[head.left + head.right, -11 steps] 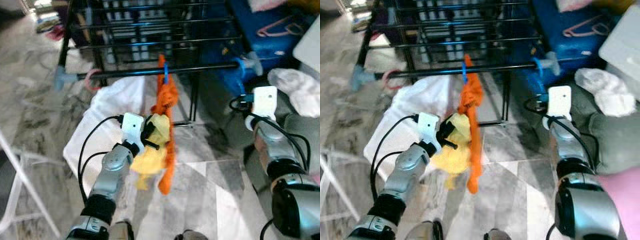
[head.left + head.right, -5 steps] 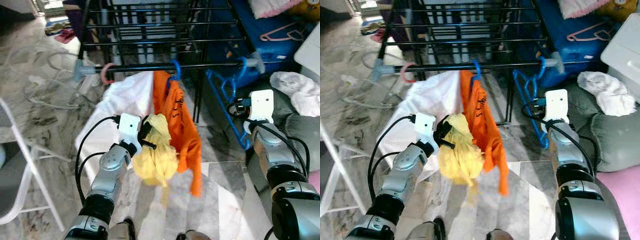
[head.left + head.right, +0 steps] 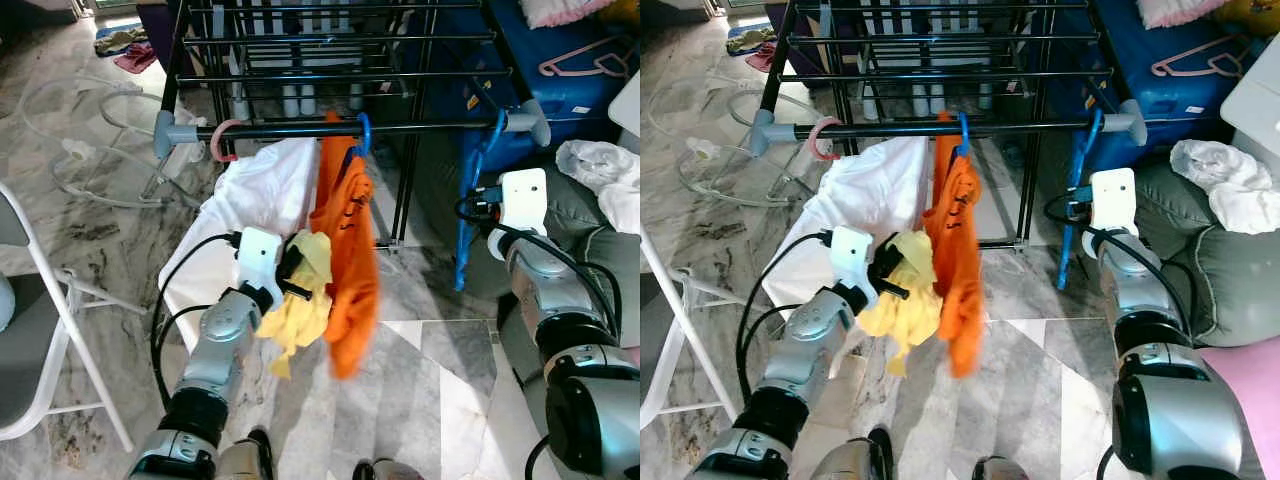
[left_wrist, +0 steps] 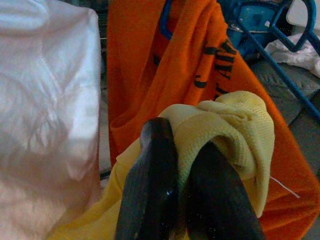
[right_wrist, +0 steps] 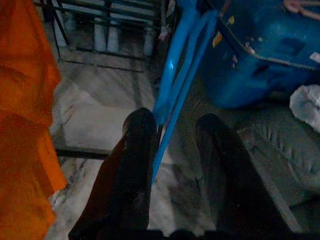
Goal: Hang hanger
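**A:** Hanger-wise, what's on the rack right now? Going from the left.

**B:** Far left there's a grey folding chair (image 3: 25, 330) on the marble floor (image 3: 100, 230). Then the drying rack (image 3: 300, 75), with a pink hook (image 3: 222, 140) over the left end of its front rail (image 3: 420, 127). A white garment (image 3: 255, 200) hangs down just below that.

**A:** And the left arm?

**B:** The left gripper (image 4: 172, 165) is low, in front of the white garment, fingers pinched tight on a bunched yellow cloth (image 3: 300, 295). The wrist view shows both black fingers clamped on the yellow fabric, pressed right up against the orange shirt (image 3: 350, 260).

**A:** So the orange one's hung?

**B:** Yep, it's on a blue hanger (image 3: 362, 135) hooked over the front rail, about mid-rail. The shirt dangles freely, a bit blurry at the bottom.

**A:** Right side?

**B:** Second blue hanger (image 3: 1080, 190), bare, hooked on the rail near its right end cap and hanging almost straight down. The right gripper (image 5: 172, 150) is right at it, fingers spread apart, with the hanger's thin blue bars running between them. Can't tell if either finger actually touches it.

**A:** Behind that?

**B:** Blue bin (image 3: 540, 70) with a pink hanger (image 3: 580, 60) lying on top, and white crumpled cloth (image 3: 1220, 185) on a grey cushion (image 3: 1230, 270) at the far right.
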You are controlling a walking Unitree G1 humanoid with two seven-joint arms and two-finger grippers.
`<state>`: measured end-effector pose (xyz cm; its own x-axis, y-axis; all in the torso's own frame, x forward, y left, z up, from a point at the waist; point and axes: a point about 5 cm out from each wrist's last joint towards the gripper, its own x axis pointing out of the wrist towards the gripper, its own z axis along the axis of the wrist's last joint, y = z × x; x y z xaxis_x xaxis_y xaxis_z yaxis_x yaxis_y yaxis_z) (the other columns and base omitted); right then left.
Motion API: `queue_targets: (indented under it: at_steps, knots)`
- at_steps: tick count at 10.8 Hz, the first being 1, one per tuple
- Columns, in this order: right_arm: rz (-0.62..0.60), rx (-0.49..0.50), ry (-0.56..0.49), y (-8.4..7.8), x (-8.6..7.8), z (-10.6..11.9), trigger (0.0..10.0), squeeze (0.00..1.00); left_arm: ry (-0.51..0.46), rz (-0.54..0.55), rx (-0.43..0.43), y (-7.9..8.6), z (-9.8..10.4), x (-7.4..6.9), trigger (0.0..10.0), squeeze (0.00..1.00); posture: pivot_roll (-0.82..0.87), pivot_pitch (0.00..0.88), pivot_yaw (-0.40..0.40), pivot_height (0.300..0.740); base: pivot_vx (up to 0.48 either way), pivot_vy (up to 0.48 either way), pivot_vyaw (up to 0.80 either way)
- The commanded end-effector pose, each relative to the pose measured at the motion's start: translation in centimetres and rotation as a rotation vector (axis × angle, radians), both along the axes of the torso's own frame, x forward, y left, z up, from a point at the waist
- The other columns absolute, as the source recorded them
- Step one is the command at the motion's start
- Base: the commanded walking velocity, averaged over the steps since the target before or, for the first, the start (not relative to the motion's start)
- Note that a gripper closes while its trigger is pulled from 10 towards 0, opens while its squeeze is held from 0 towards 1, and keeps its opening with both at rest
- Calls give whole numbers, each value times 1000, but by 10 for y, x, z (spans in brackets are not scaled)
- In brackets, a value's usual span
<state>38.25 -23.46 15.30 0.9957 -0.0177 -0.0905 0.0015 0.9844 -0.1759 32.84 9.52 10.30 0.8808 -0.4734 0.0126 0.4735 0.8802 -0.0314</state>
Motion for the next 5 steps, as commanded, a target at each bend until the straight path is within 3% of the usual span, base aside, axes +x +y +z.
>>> queue_targets:
  at_steps: [1,3,4,5]
  knots:
    - [-20,25,8,-5,2,4,10000,1000,-27,3,5,0,5,1,10000,0,-79,163,-7,740,0,0,0]
    - [-27,22,21,-3,4,5,10000,1000,-25,11,6,1,4,1,10000,0,-74,163,-11,740,0,0,0]
    - [-29,18,30,-3,5,5,10000,820,-23,13,6,1,4,1,10000,0,-75,164,-11,740,0,0,0]
    - [-30,19,42,-2,5,4,10000,333,-22,11,7,1,4,1,10000,0,-77,164,-9,740,0,0,0]
